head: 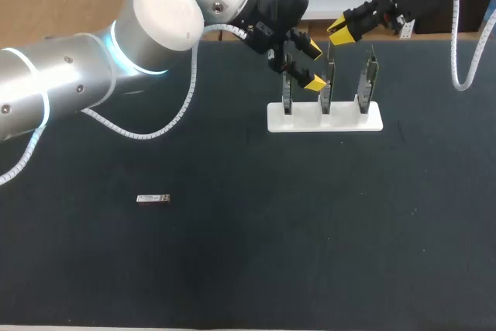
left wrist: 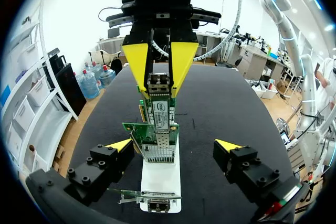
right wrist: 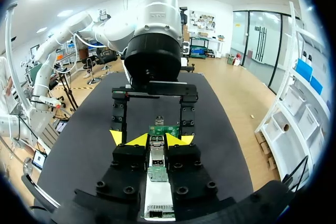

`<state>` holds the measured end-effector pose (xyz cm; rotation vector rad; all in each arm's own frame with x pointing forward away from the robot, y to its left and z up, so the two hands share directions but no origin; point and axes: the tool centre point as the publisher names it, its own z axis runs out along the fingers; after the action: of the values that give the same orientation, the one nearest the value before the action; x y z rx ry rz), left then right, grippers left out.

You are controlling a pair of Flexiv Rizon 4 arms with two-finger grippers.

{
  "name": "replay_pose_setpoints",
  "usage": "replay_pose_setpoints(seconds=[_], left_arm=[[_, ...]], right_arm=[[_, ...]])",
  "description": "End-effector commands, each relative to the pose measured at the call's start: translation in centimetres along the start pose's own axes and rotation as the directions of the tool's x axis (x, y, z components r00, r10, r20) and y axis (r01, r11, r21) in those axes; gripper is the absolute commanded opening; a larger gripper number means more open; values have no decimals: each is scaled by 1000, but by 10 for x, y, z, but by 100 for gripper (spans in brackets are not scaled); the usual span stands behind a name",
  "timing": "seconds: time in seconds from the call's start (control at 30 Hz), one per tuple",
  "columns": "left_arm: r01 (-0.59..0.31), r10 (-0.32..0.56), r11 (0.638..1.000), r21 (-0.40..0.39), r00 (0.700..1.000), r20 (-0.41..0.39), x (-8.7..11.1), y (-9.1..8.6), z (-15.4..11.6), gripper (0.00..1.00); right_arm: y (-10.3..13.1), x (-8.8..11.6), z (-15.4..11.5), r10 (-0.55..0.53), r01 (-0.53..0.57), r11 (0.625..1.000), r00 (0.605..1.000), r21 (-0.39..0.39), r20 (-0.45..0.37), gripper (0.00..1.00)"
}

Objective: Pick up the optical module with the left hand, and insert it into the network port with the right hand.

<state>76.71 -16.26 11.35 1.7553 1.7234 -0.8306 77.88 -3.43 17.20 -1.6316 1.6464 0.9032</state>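
Optical module (left wrist: 159, 108), wrist-only, seemingly between right fingers (left wrist: 139, 64).

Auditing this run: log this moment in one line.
left gripper open at card stand | right gripper shut on optical module over card stand | second module lying on table

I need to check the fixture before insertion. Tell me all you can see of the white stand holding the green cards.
The white rectangular block stand, plastic by its look, lies flat on the black table mat toward the far edge. Three green network cards stand upright in a row in it. The open left gripper hangs above its left half without touching it. Only the cards and the mat appear to touch the stand.
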Motion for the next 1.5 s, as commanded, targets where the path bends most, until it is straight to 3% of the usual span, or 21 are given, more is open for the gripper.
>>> replay_pose_setpoints(seconds=[0.03,1.5], left_arm=[[2,-2,1000,0,1000,-5,-1,0,0,100],[2,-2,1000,0,1000,-5,-1,0,0,100]], right_arm=[[0,2,1,2,-2,1000,1000,2,0,0],[0,14,7,7,-7,1000,1000,13,-30,0]])
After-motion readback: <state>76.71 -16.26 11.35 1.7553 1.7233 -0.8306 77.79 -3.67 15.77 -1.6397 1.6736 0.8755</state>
